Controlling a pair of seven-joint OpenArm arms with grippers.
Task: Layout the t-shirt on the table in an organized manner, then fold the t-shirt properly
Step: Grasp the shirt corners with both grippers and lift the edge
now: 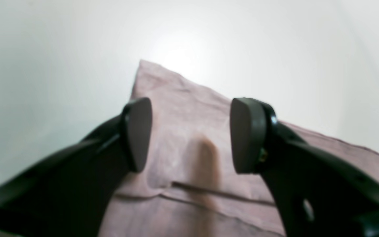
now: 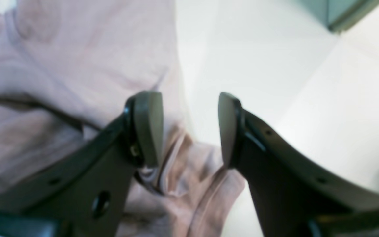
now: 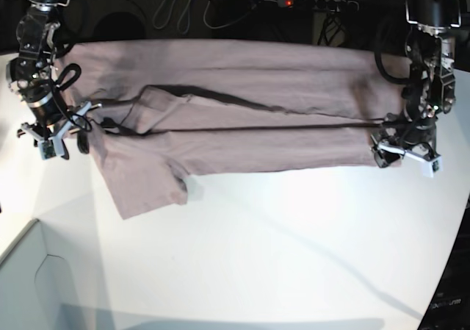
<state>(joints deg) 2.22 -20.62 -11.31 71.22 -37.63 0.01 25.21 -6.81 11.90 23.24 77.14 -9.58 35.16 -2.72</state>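
The mauve-pink t-shirt [image 3: 242,117] lies stretched in a long band across the far half of the white table [image 3: 294,234], one lengthwise fold laid over it and a sleeve flap hanging toward the front left. My left gripper [image 3: 388,145] hovers over the shirt's right end. In the left wrist view it [image 1: 191,135] is open, with a shirt corner [image 1: 183,108] flat on the table beneath and nothing between the pads. My right gripper [image 3: 82,128] is at the shirt's left end. It [image 2: 189,130] is open too, just above bunched cloth [image 2: 183,177].
A pale grey box corner [image 3: 37,271] sits at the front left and shows again as the box [image 2: 341,13] in the right wrist view. Cables and a power strip [image 3: 316,3] run along the dark back edge. The table's curved edge falls away at the right.
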